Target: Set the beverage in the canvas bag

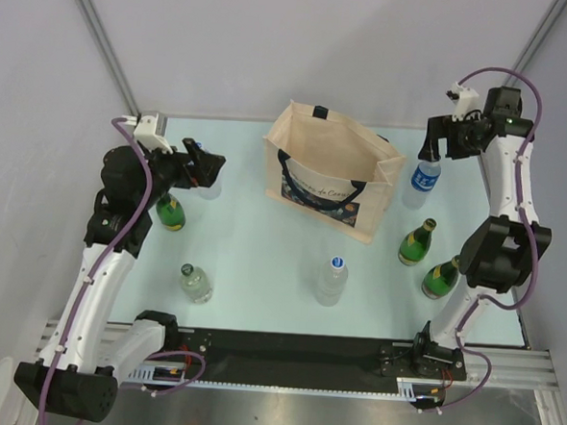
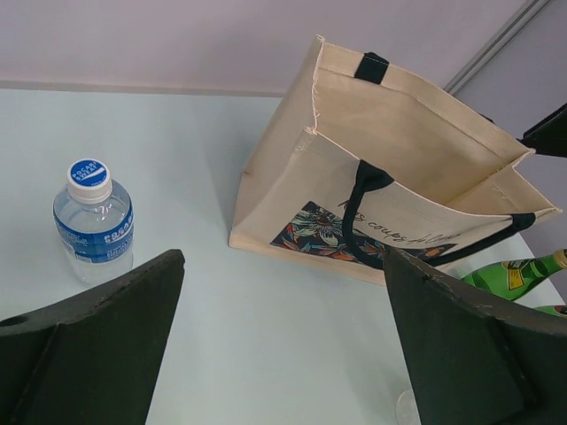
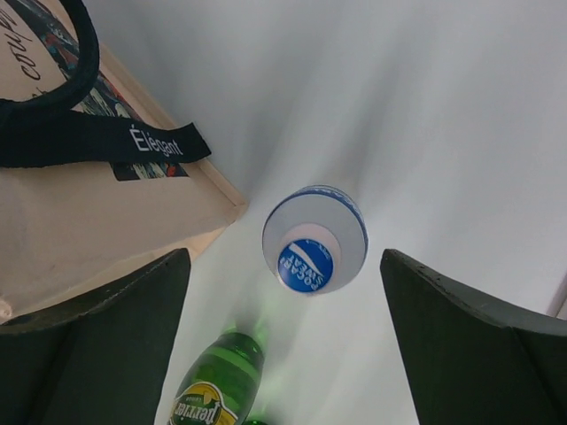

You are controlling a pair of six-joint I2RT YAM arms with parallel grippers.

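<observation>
The canvas bag (image 1: 329,172) stands upright and open-mouthed at the table's middle back, beige with dark handles and a dark floral panel (image 2: 328,232). To its right stands a clear beverage bottle with a blue cap and label (image 1: 422,178). My right gripper (image 1: 436,140) hangs open above that bottle. In the right wrist view its cap (image 3: 307,264) shows from above, just beyond the spread fingers, with nothing held. My left gripper (image 1: 208,163) is open and empty left of the bag, beside another blue-capped bottle (image 2: 93,221).
Two green Perrier bottles (image 1: 416,242) (image 1: 440,277) stand at the front right, and one (image 3: 217,390) is close beside the right arm. A third green bottle (image 1: 171,210) is at the left. Clear bottles (image 1: 195,282) (image 1: 332,278) stand near the front. Frame posts rise at both back corners.
</observation>
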